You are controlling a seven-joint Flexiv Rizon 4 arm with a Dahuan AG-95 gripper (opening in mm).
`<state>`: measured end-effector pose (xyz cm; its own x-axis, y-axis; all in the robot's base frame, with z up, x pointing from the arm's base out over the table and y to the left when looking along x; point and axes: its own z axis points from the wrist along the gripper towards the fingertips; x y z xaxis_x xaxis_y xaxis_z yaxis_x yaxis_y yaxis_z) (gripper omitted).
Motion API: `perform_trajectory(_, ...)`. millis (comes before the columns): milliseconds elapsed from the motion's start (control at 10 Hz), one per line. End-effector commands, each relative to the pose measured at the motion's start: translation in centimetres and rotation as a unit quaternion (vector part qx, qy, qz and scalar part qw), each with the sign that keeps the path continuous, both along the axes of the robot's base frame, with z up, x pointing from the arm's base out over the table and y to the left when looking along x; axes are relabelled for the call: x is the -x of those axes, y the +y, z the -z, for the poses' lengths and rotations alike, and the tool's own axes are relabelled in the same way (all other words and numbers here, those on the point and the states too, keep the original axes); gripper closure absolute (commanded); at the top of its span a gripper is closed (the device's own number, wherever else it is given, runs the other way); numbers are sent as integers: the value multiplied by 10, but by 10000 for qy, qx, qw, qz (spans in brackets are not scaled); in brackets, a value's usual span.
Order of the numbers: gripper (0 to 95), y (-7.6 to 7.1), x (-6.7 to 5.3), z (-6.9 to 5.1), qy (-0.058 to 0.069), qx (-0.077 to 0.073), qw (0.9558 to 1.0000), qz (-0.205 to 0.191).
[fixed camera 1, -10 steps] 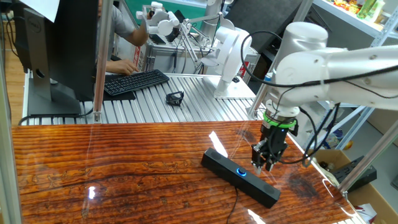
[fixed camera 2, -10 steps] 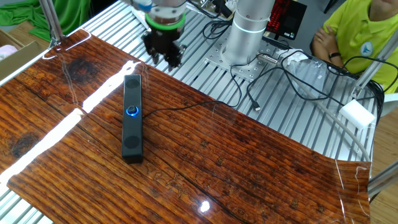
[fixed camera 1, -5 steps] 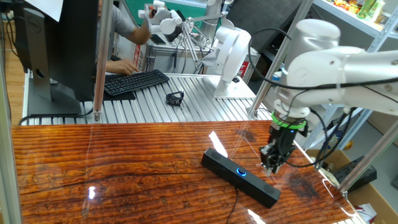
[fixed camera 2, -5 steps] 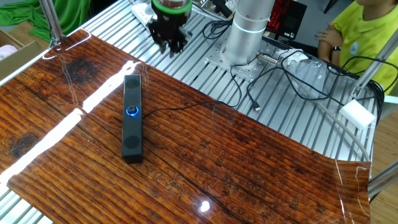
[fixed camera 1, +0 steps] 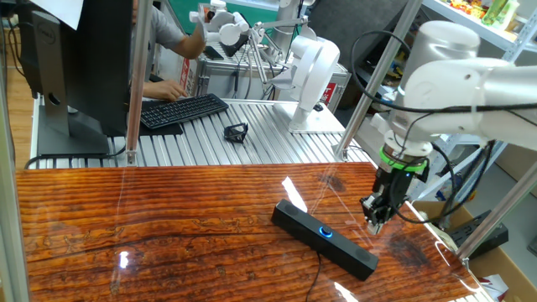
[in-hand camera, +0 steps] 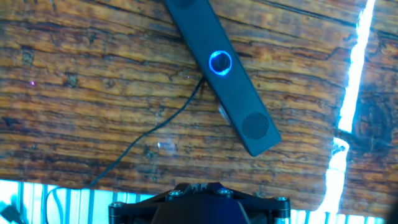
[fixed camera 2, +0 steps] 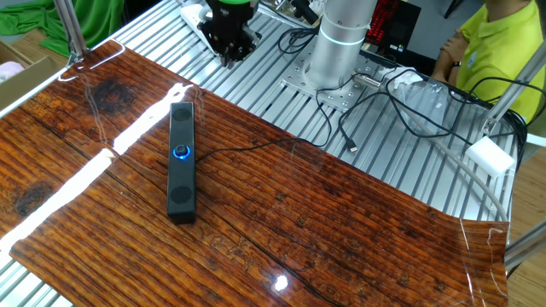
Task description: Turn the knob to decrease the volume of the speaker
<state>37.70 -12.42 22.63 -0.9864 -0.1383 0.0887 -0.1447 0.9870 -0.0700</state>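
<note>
The speaker (fixed camera 1: 323,238) is a slim black bar lying diagonally on the wooden table (fixed camera 1: 151,226). Its knob (fixed camera 1: 325,232) glows as a blue ring mid-top. The other fixed view shows the speaker (fixed camera 2: 180,170) and the knob (fixed camera 2: 181,153) too. In the hand view the speaker (in-hand camera: 244,115) runs diagonally with the knob (in-hand camera: 220,63) well ahead of the hand. My gripper (fixed camera 1: 374,221) hangs in the air to the right of the speaker, clear of it, its fingers drawn together on nothing. From the other side the gripper (fixed camera 2: 229,53) sits beyond the bar's far end, by the table edge.
The speaker's thin black cable (fixed camera 2: 247,147) trails across the wood. Behind the table lie a slatted metal bench (fixed camera 1: 252,138), a black keyboard (fixed camera 1: 180,110) with a person's hand on it, a small black object (fixed camera 1: 237,132), the white arm base (fixed camera 2: 341,43) and loose cables (fixed camera 2: 401,102).
The gripper has moved away from the knob, past the speaker's end towards the table edge, and its fingers have drawn together. The speaker has not moved.
</note>
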Motion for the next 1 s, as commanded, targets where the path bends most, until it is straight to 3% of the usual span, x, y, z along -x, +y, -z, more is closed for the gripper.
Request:
perform_trajectory(100, 950, 0, 1, 0, -190, 34, 9997, 168)
perform_trajectory(500, 950, 0, 1, 0, -196, 27, 9996, 179)
perform_trajectory(600, 950, 0, 1, 0, -246, 43, 9995, 177)
perform_trajectory(700, 950, 0, 0, 1, -174, 59, 9997, 160)
perform_trajectory(1000, 950, 0, 0, 1, -184, 94, 9998, 64)
